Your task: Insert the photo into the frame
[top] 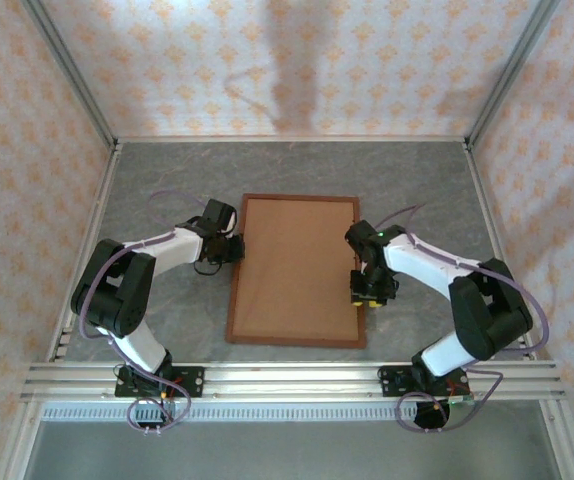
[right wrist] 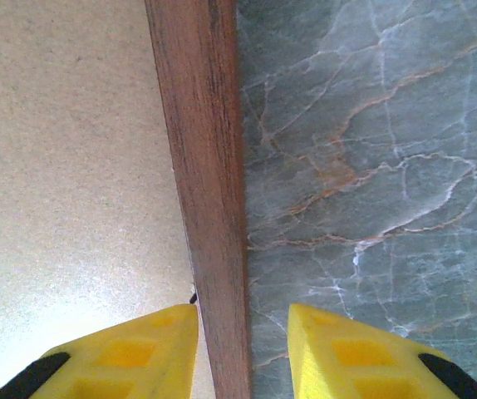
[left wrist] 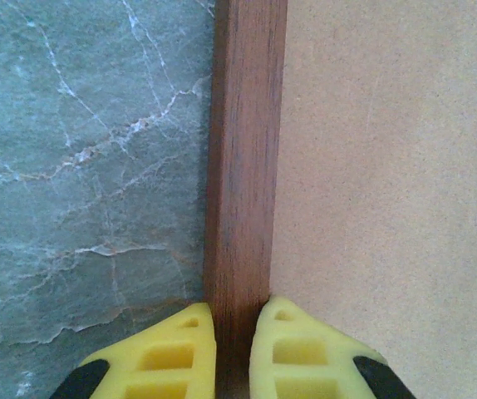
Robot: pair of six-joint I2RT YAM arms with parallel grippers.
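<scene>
Top external view: the large rectangular frame of thin reddish-brown wood moulding [top: 297, 341] lay flat near the centre of the grey marble-patterned table [top: 167, 180], long sides running away from the arm bases. A plain brown cardboard backing board [top: 297, 270] filled its whole opening, so nothing beneath the board could be made out. Both arms reached inward from the aluminium base rail [top: 287, 378]. Orange-patterned wallpaper panels [top: 267, 60] enclosed the table on three sides.

Left gripper [top: 233, 250]: sat at the frame's left long side, toward the far end. In the left wrist view its yellow fingers [left wrist: 180, 349] straddled the wood moulding [left wrist: 243, 150], one on the table side and one on the board side. Both pressed against the rail with no gap visible (nearly closed, clamped on the frame's edge).

Right gripper [top: 360, 298]: sat at the frame's right long side, somewhat nearer the bases than the left one. In the right wrist view the moulding [right wrist: 201, 150] ran between its yellow fingers [right wrist: 151, 349]. The finger over the board [right wrist: 64, 166] met the rail's inner edge. The finger on the table side stood clear of the outer edge, with a strip of marble showing between (jaws parted around the rail, not pinching it).

The frame appeared to rest flat on the table; I could not tell whether either edge was raised.
</scene>
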